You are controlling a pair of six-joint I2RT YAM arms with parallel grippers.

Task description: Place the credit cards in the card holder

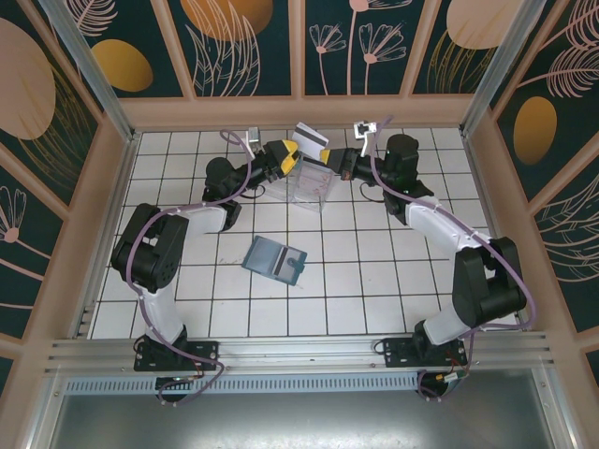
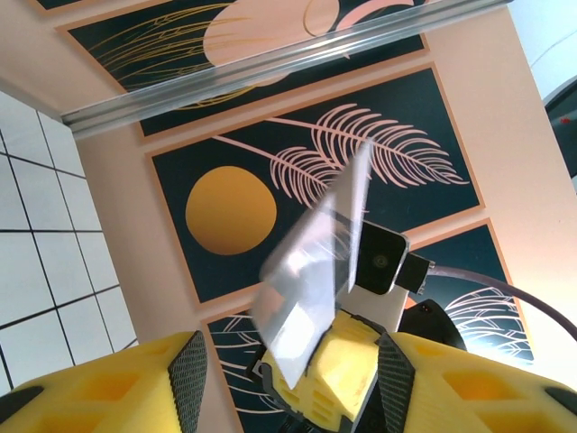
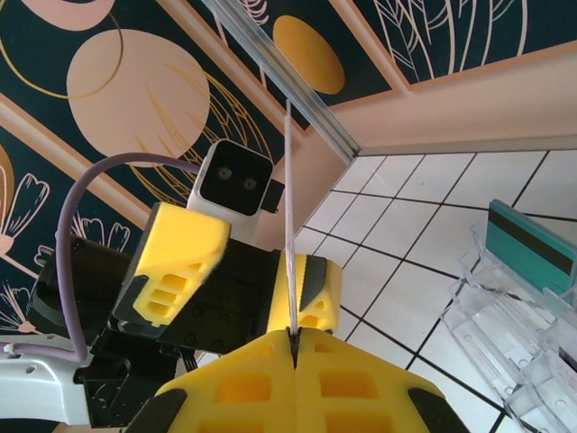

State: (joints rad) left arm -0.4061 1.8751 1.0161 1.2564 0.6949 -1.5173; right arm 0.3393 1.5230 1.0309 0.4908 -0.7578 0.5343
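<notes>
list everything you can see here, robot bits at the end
whitish card: 1, white-grey, upright, pinched in the right hand, above the tray
teal card: 1, teal-green with a dark stripe, standing in the clear tray
card holder: 1, blue-grey, lying open mid-table
clear tray: 1, transparent, far middle of the table
table: 1, white tiles
wall panels: several, dark teal with orange and pink plants, around the table
left hand: 1, yellow, open either side of the whitish card
right hand: 1, yellow, shut on the whitish card

Top external: high behind the arm bases [image 1: 178, 354], looking down on the whole tiled table [image 1: 356, 299]. Left wrist: close, tilted up at wall panels [image 2: 225, 207], facing right gripper [image 2: 302, 365]. Right wrist: close, facing left gripper [image 3: 248, 280]. Shared: whitish card [image 2: 315, 262].
</notes>
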